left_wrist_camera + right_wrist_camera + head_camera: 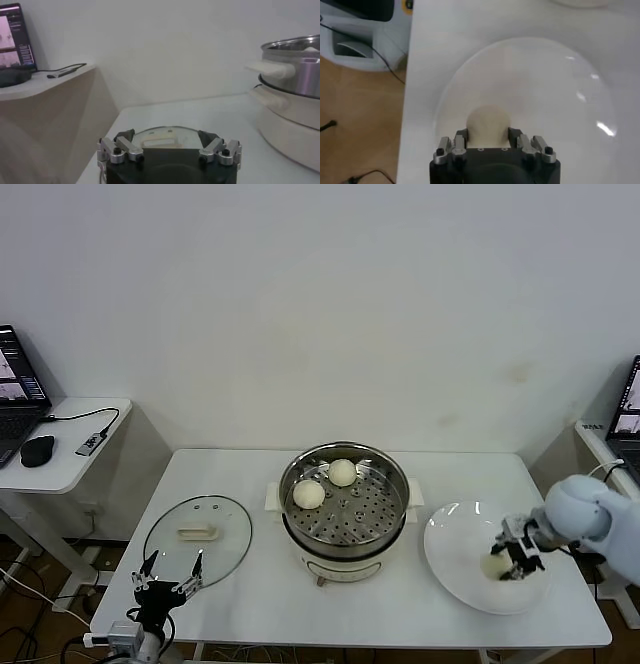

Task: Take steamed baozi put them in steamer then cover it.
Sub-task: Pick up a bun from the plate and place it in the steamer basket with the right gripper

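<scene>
Left end effector (170, 571) parked at the table's (230, 604) 7 o'clock edge, fingers spread apart, holding nothing, just short of the lid (198, 530). Right end effector (509, 562) is down on the plate (455, 569) at 4 o'clock, fingers closed on a bun (487, 123), pads gripping it. Bun looks light, soft, smooth, likely to dent or slip, so hold it across the widest middle with gentle pressure. Only this one bun shows on the plate. Lid is glass, rigid, fragile, probably slick; best taken by the bar handle (196, 533) at its centre. Steamer (344, 509) sits mid-table at 12 o'clock from the near edge, uncovered, two buns (309, 494) on its perforated tray, toward the pot's 10 to 12 o'clock.
</scene>
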